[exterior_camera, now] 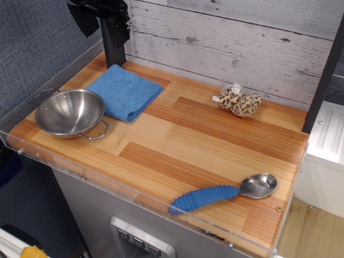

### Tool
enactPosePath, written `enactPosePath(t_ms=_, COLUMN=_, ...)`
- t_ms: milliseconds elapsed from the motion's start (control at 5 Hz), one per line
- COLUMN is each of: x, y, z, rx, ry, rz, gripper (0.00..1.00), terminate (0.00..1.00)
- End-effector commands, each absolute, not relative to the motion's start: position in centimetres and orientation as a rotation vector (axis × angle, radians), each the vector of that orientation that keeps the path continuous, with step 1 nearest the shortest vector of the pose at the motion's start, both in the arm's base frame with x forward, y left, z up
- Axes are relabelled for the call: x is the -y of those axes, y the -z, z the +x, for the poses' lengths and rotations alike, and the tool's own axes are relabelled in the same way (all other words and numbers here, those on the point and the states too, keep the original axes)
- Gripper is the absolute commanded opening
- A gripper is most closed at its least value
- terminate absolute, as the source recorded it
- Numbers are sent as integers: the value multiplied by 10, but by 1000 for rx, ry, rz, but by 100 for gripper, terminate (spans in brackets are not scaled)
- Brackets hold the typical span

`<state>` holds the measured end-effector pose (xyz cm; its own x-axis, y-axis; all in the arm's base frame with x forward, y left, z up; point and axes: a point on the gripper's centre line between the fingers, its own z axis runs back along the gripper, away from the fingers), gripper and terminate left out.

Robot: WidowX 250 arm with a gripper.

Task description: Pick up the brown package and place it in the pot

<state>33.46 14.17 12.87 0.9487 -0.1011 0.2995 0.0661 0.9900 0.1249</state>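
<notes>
The brown package (238, 101) is a small tan and cream plush with dark spots, lying at the back right of the wooden tabletop near the plank wall. The pot (70, 113), a shiny steel bowl with two wire loop handles, stands empty at the front left. My gripper (86, 19) hangs at the top left, high above the table's back left corner, far from both. Its black body is cut by the frame's top edge, but the two fingers show, spread apart.
A blue folded towel (124, 91) lies just behind and right of the pot. A metal spoon with a blue handle (223, 193) lies near the front right edge. A clear acrylic rim (134, 196) borders the wooden table.
</notes>
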Motion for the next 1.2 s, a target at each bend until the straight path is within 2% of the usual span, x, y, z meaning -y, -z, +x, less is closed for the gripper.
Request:
enactPosePath(t_ms=0, x=-142, y=-129, z=335, rx=310, ry=85, rz=114, gripper=100, terminate=0)
enactPosePath(t_ms=400, x=-104, y=-137, z=373, rx=344, ry=159, rz=132, gripper=100, terminate=0)
enactPosePath(t_ms=600, x=-69, y=-137, z=391, rx=359, ry=251, rz=126, gripper=100, terminate=0)
enactPosePath(t_ms=800, x=-32, y=-125, z=397, rx=385, ry=340, rz=111, gripper=100, terminate=0)
enactPosePath(t_ms=1000, x=1, y=-110, z=404, rx=435, ry=383, rz=55, gripper=100, terminate=0)
